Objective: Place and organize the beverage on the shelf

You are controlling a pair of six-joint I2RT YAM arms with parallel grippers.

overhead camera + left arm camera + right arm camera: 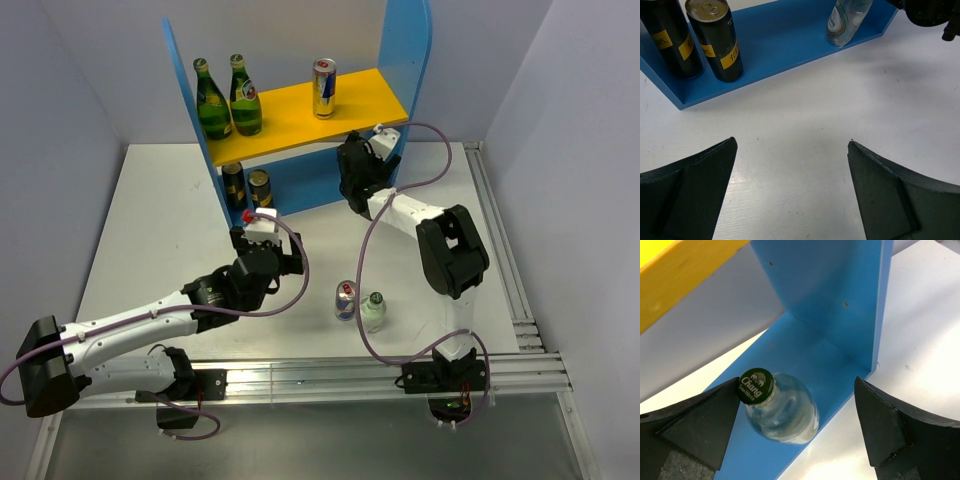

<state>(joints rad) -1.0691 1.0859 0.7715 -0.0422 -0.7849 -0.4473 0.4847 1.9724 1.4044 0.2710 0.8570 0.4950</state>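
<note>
The shelf (405, 60) has blue side panels and a yellow upper board (290, 112). One blue-and-silver can (324, 88) stands on the upper board. Two dark cans (247, 185) stand at the left of the lower blue board (785, 35), also in the left wrist view (715, 40). A clear bottle with a dark cap (782, 407) stands at the lower board's right end (845, 20). My right gripper (796, 385) is open around it, the left finger close to the cap. My left gripper (792, 144) is open and empty over the table before the shelf. Another blue-and-silver can (345, 300) and clear bottle (373, 312) stand on the table.
Two green glass bottles (228, 97) stand at the left of the upper board. The right arm (450, 245) reaches under that board (685, 275) beside the right side panel (840, 295). An aluminium rail (350, 375) runs along the near table edge.
</note>
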